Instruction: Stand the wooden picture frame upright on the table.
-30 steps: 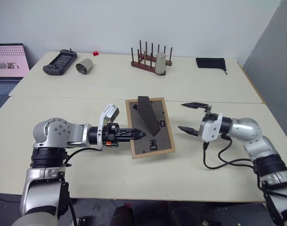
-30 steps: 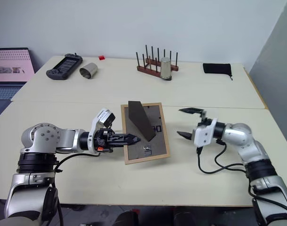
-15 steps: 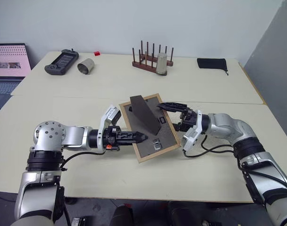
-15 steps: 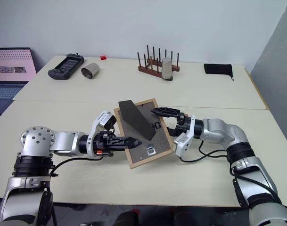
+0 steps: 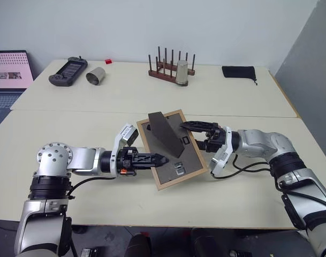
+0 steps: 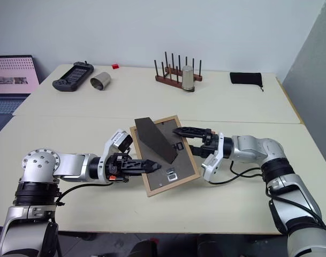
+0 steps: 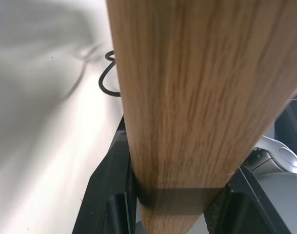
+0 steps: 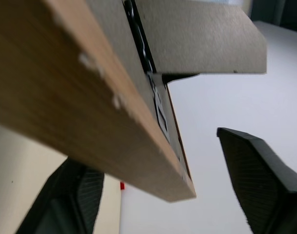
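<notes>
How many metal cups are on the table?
2. One cup lies on its side at the far left beside the game controller; the other cup stands upside down against the peg rack. None seems hidden.

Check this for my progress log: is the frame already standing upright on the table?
No, the frame is tilted with its dark back facing up, held at its edge by the left pincer only.

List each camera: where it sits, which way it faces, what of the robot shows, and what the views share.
Left and right eye views: on the head, looking forward and down over the table; both arms show.
Left wrist view: along the left gripper, shut on the wooden picture frame.
Right wrist view: along the right gripper, whose open fingers straddle the frame's edge.
Shared: all four views show the frame, with its back and fold-out stand facing up.
</notes>
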Tool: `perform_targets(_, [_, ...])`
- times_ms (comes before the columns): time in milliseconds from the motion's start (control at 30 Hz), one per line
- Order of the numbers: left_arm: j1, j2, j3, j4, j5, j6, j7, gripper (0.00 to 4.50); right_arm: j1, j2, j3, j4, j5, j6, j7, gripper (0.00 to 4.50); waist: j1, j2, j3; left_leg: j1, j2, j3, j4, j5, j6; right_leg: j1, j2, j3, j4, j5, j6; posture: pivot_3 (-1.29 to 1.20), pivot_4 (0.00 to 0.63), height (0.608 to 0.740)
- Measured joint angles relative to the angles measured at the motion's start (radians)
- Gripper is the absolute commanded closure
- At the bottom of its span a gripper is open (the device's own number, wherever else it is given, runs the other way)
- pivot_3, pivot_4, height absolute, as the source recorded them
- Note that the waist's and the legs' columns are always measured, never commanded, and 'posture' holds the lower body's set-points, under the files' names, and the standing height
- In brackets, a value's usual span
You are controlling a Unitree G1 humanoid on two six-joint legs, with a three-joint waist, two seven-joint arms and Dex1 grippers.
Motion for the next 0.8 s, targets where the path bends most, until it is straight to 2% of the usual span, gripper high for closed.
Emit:
perform_targets(133, [0.004,0.012,-0.011,-0.004,-0.026,0.000,-0.002,3.20,0.000,-0.007,0.016,0.000,-0.005,-0.013,-0.013,2.65,0.000,0.000,0.000,0.000,0.000,0.000,0.000,0.000,0.000,0.000,0.000,0.000,0.000,0.000,0.000,0.00,0.150,0.740])
perform_targets(433, [0.019,0.017,-0.023,-0.004,-0.043,0.000,-0.019,3.20,-0.006,-0.021,0.028,-0.022,0.002,-0.021,-0.013,2.83,0.000,0.000,0.000,0.000,0.000,0.000,0.000,0.000,0.000,0.000,0.000,0.000,0.000,0.000,0.000,0.00,0.150,0.740])
perform_targets(467, [0.019,0.017,-0.023,-0.005,-0.039,-0.001,-0.021,2.50,-0.006,-0.024,0.030,-0.023,0.006,-0.022,-0.012,2.83,0.000,0.000,0.000,0.000,0.000,0.000,0.000,0.000,0.000,0.000,0.000,0.000,0.000,0.000,0.000,0.00,0.150,0.740])
perform_targets(500, [0.019,0.019,-0.022,-0.018,-0.033,-0.007,-0.021,2.39,-0.005,-0.029,0.035,-0.023,0.008,-0.023,-0.011,2.86,0.000,0.000,0.000,0.000,0.000,-0.001,0.000,0.000,0.000,0.000,0.000,0.000,0.000,0.000,0.000,0.00,0.150,0.740])
perform_targets(567, [0.019,0.025,-0.016,-0.033,-0.020,-0.018,-0.025,1.88,-0.004,-0.039,0.039,-0.023,0.016,-0.028,0.001,3.13,0.000,0.000,0.000,0.000,0.000,0.000,0.000,0.000,0.000,0.000,0.000,0.000,0.000,0.000,0.000,0.00,0.150,0.740])
perform_targets(700, [0.013,0.065,0.025,-0.028,0.019,-0.053,-0.023,1.02,0.013,-0.086,0.045,-0.021,0.108,-0.018,0.043,3.13,0.000,0.000,0.000,0.000,0.000,0.000,0.000,0.000,0.000,0.000,0.000,0.000,0.000,0.000,0.000,0.00,0.150,0.740])
perform_targets(800, [0.015,0.113,0.086,-0.020,0.055,-0.089,-0.018,0.33,0.055,-0.114,0.061,-0.023,0.233,0.019,0.108,3.13,-0.001,0.000,0.000,0.000,0.000,0.000,0.000,0.000,0.001,0.000,0.000,0.000,0.000,0.000,0.000,0.00,0.150,0.740])
